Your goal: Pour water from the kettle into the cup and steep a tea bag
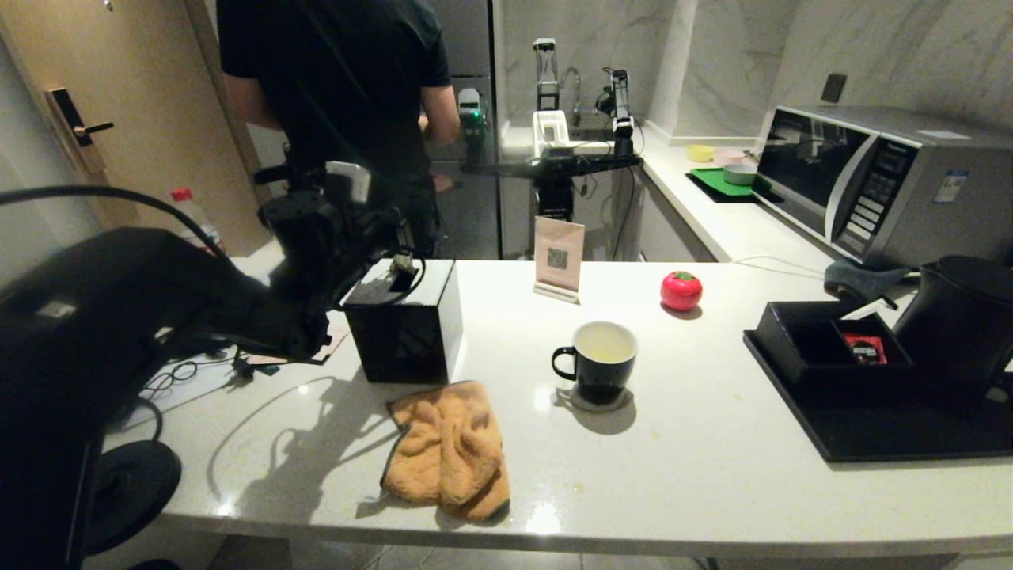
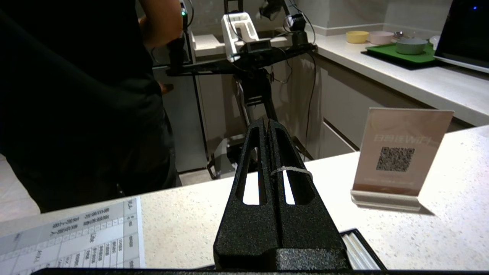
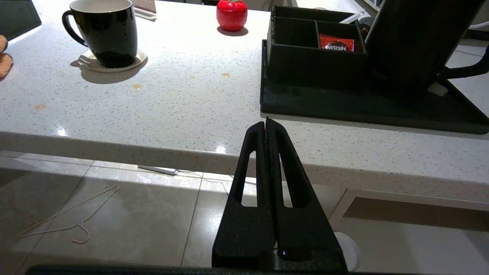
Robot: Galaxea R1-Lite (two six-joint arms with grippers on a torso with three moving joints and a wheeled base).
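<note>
The cup [image 1: 605, 360] stands on a coaster mid-table, with pale yellowish water [image 1: 605, 347] inside; the right wrist view shows the cup [image 3: 105, 32] too. On a black tray at the far right sits the kettle [image 1: 961, 317], also in the right wrist view [image 3: 412, 46]. My left gripper [image 2: 266, 122] hovers over the black tissue box [image 1: 404, 328], shut on the thin string [image 2: 292, 170] of the tea bag. That string loops over one finger, and the pouch itself is hidden. My right gripper [image 3: 266, 122] is shut and empty, above table height just past the front edge, out of the head view.
A red sachet [image 1: 864, 348] lies in the black organiser on the tray [image 1: 870, 443]. An orange cloth [image 1: 447, 451] lies near the front edge. A QR sign [image 1: 558, 257] and a red tomato-shaped object [image 1: 681, 290] stand behind the cup. A person stands beyond the table's far left.
</note>
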